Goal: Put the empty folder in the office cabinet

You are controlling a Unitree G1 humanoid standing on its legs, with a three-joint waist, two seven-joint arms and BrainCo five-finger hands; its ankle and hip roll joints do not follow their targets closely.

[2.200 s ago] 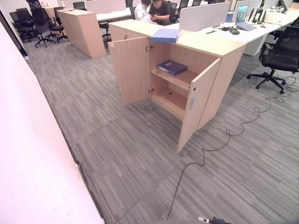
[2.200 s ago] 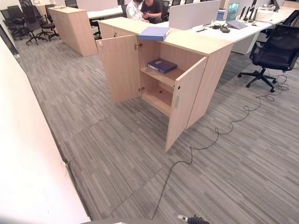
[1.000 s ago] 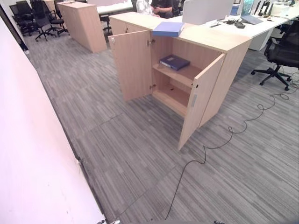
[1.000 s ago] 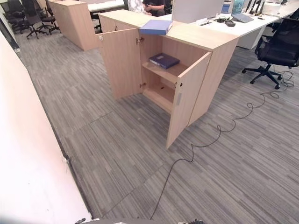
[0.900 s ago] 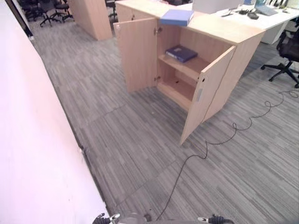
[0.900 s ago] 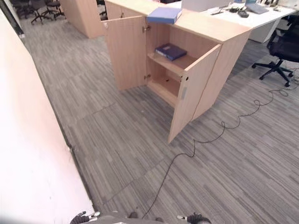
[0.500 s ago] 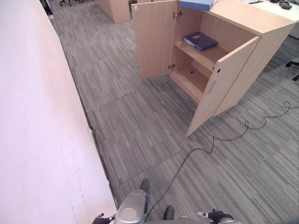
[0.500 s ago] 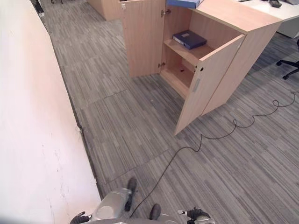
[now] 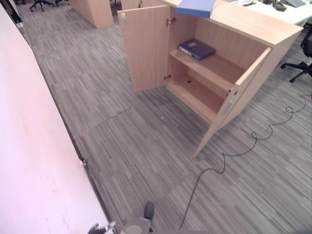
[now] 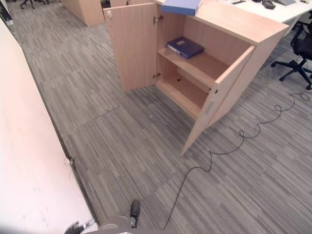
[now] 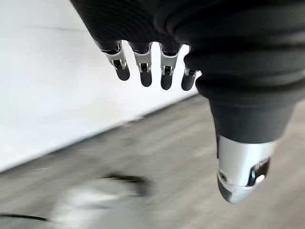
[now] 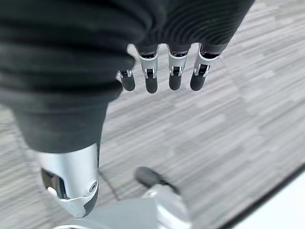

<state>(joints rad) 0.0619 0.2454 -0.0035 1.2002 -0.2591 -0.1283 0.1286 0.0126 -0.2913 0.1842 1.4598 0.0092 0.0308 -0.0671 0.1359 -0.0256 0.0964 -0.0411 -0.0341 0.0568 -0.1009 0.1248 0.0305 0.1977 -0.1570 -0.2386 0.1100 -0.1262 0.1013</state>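
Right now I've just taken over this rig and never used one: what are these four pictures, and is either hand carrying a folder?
The two wide pictures come from the robot's head, looking down at grey carpet and a light wooden cabinet with both doors open. A light blue folder lies on its top; a dark blue folder lies on the upper shelf. The two close pictures come from wrist cameras. The left hand and right hand each hang over the floor with relaxed fingers, holding nothing.
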